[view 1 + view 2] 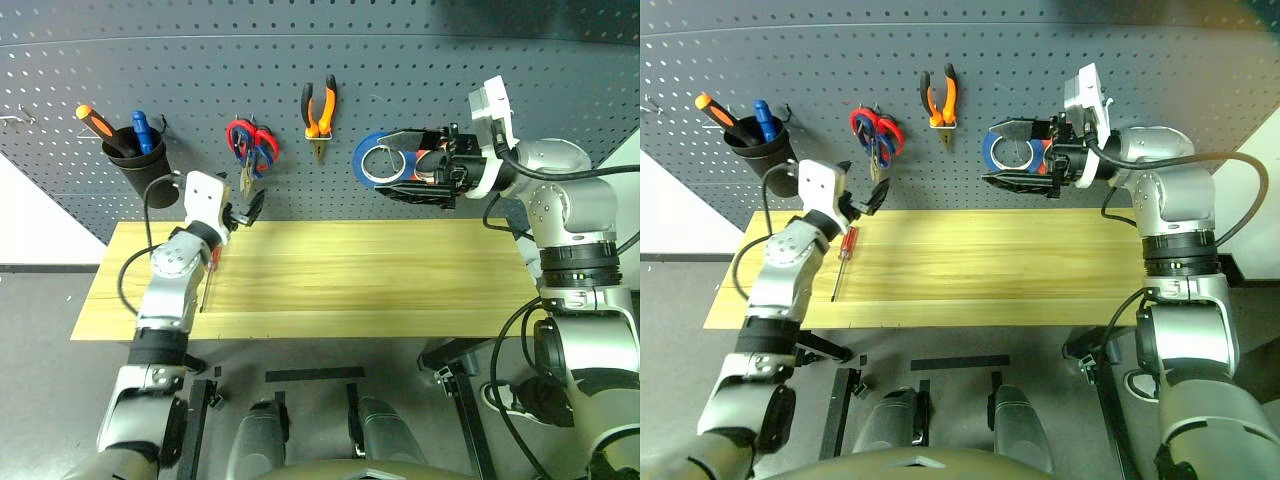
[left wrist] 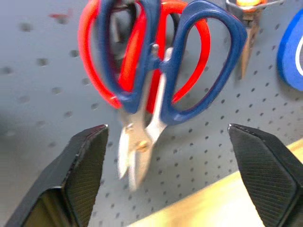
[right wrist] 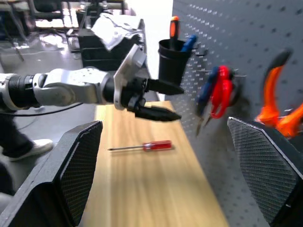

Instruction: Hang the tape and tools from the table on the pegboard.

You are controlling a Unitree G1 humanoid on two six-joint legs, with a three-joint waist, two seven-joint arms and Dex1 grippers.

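The left gripper (image 2: pixel 165 175) is spread wide, holding nothing, just in front of the dark blue-handled scissors (image 2: pixel 189 71) hanging with red ones on the grey holed pegboard (image 1: pixel 420 90). The right gripper (image 1: pixel 405 165) is wide open too, by the blue tape roll (image 1: pixel 372 160). The slim red-handled screwdriver (image 1: pixel 843 258) lies on the left of the yellow wooden table (image 1: pixel 380 280). Next, pinch its handle gently. The cream tape is hard to find.
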